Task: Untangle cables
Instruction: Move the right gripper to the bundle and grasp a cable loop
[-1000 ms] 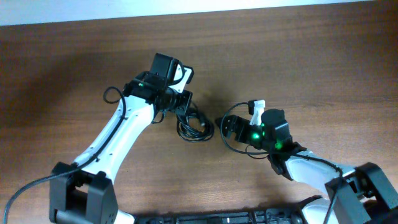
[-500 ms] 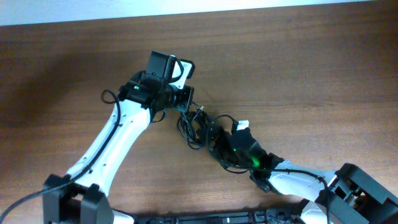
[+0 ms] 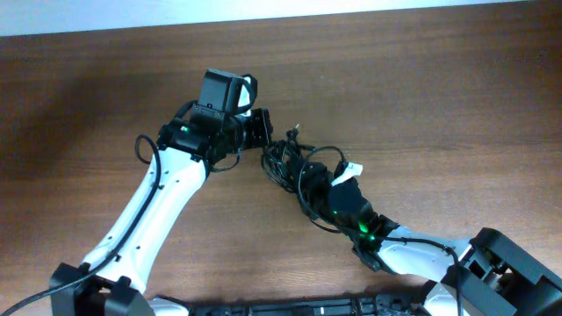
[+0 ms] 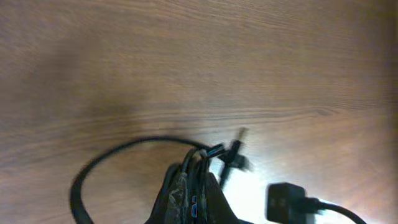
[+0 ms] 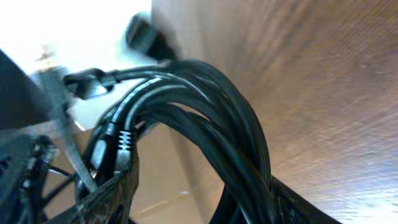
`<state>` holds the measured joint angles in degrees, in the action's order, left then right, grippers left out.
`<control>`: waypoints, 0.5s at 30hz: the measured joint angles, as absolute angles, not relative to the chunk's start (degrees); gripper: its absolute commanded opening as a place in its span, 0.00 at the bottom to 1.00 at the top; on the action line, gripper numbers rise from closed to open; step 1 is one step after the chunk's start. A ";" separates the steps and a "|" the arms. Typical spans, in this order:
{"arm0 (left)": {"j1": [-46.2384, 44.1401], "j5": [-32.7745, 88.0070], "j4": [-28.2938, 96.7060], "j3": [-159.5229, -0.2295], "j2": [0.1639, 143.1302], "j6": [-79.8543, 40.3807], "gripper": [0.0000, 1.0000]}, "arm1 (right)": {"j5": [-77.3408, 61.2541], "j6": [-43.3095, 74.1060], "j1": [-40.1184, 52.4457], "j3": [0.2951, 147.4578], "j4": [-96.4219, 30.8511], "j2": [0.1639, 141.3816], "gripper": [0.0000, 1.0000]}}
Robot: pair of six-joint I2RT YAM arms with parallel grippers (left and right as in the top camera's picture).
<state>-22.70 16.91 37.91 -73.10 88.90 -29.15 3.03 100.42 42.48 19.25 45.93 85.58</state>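
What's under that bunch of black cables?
The brown wooden table shows all around the cables. Right beneath them, the cords themselves and the right claw cover the spot, so nothing else can be seen there.

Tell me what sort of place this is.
Probably a robotics lab or test bench. Two white-and-black robot arms, the left arm and the right arm, reach over a wooden table with a tangle of black cables between them. A pale wall strip runs along the far edge.
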 measured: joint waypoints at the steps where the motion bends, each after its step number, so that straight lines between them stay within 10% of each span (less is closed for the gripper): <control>1: -22.70 17.69 37.89 -73.10 88.90 -30.06 0.00 | 3.05 100.57 42.48 19.25 45.89 85.58 0.70; 3: -22.70 18.74 37.89 -73.10 88.90 -32.25 0.00 | 2.79 100.99 42.46 19.25 44.93 85.58 0.69; 7: -22.70 20.14 38.00 -73.10 88.90 -35.51 0.00 | 4.43 100.99 42.48 19.25 42.35 85.58 0.04; 12: -22.70 20.84 41.25 -73.14 88.88 -32.95 0.01 | 8.54 87.33 41.06 19.22 44.53 85.62 0.04; 15: -22.57 20.25 42.41 -73.54 88.71 -26.17 0.20 | 4.91 70.00 36.25 19.07 48.80 85.62 0.04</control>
